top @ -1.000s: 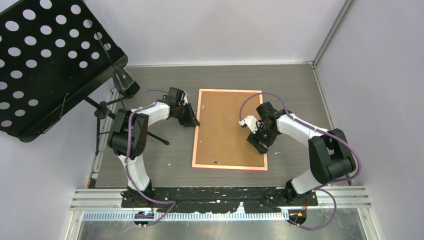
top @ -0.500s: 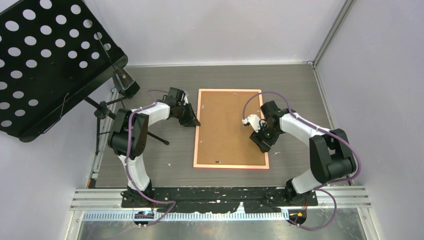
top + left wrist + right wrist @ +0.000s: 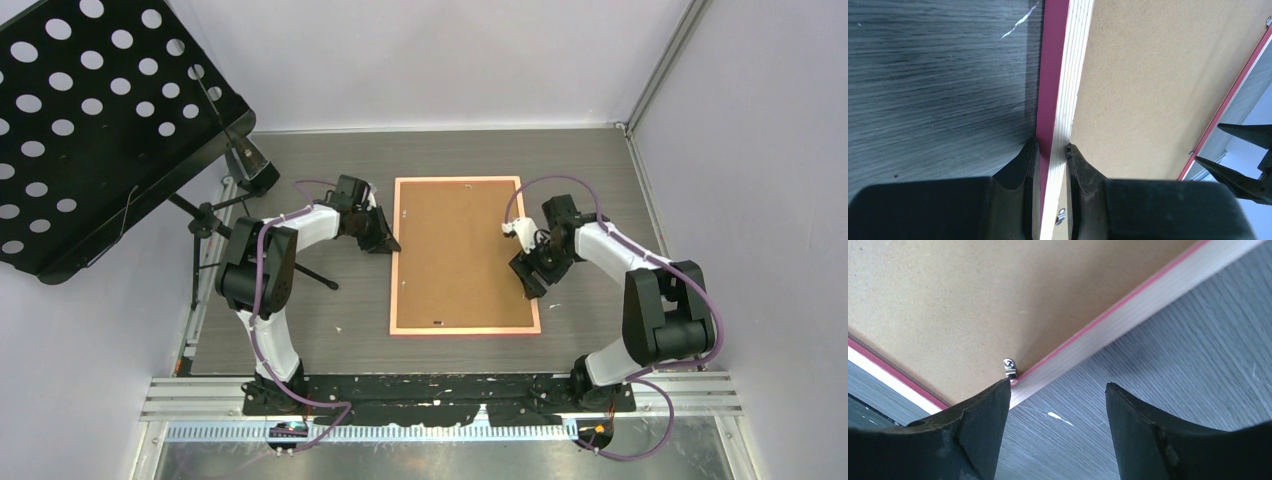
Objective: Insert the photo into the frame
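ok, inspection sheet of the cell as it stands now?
Surface: grey wood-grain table, frame on it.
Job's things: frame lies back up, brown board showing; photo not seen.
Clutter: small white flecks on the table.
Grippers: left fingers shut on the frame's left rail; right fingers open at its right edge, beside a clip.
Cables: purple cables loop along both arms.
Surroundings: black perforated music stand at far left; plain walls.

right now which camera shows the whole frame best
Top external: the frame lies back up with all four edges in view. Left wrist shows only the edge that the left gripper pinches; right wrist shows only the part near one corner, with a clip.
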`<move>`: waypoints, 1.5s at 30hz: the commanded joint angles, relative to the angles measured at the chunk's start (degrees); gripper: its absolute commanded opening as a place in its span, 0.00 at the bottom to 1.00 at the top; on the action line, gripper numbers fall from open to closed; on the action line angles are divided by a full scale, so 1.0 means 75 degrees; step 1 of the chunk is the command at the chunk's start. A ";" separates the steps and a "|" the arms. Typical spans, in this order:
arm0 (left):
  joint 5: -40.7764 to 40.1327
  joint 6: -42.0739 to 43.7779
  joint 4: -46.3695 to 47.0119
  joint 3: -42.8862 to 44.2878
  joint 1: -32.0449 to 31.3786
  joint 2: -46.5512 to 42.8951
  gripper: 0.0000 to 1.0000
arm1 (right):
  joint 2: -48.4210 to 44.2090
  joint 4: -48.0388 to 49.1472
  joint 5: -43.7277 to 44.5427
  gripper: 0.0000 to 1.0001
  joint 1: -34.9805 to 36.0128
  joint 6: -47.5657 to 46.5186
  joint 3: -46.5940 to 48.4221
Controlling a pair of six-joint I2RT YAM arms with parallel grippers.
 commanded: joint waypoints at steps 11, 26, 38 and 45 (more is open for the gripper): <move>-0.0145 0.0288 0.0112 -0.0119 0.0083 -0.0334 0.00 | 0.0310 0.0617 -0.1292 0.74 -0.0631 0.2078 0.1019; -0.0140 0.0465 0.0041 -0.0096 0.0065 -0.0379 0.00 | 0.1574 0.1561 -0.1064 0.60 -0.0680 0.3243 0.1663; -0.0163 0.0632 -0.0057 -0.0072 -0.0070 -0.0380 0.03 | 0.1998 0.1703 -0.0827 0.30 -0.0934 0.3397 0.1792; -0.0227 0.0761 -0.0268 0.0065 -0.0128 -0.0452 0.16 | 0.1931 0.1585 -0.0773 0.08 -0.1110 0.3126 0.1664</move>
